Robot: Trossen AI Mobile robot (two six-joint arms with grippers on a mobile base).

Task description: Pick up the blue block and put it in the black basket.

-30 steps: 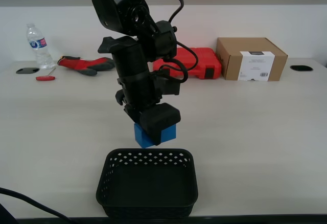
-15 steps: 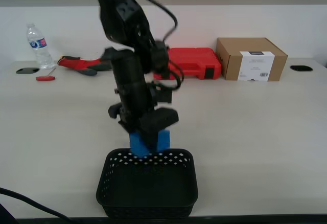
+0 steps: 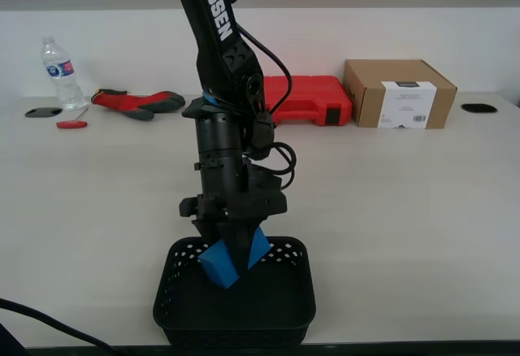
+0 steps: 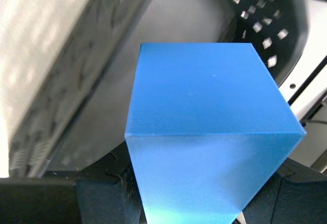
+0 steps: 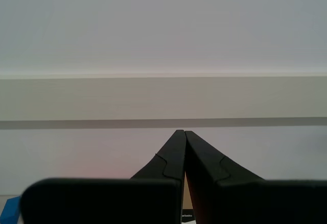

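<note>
Our first gripper (image 3: 233,252) pinches the blue block (image 3: 230,262) — tilted, low inside the black basket (image 3: 236,323) — while our second gripper (image 5: 184,138) stays out of the exterior view, fingers pressed together.

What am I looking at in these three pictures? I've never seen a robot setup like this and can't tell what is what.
It is a robot with two arms. The wide picture comes from a camera on its body, looking across a table. The other two come from cameras on each arm's gripper.

In the wide picture, my first gripper holds the blue block tilted over the black basket. The first wrist view shows that same block close up.

My second gripper is shut, holds nothing and faces a wall.

Further back on the table lie a water bottle, a red case and a cardboard box.
</note>
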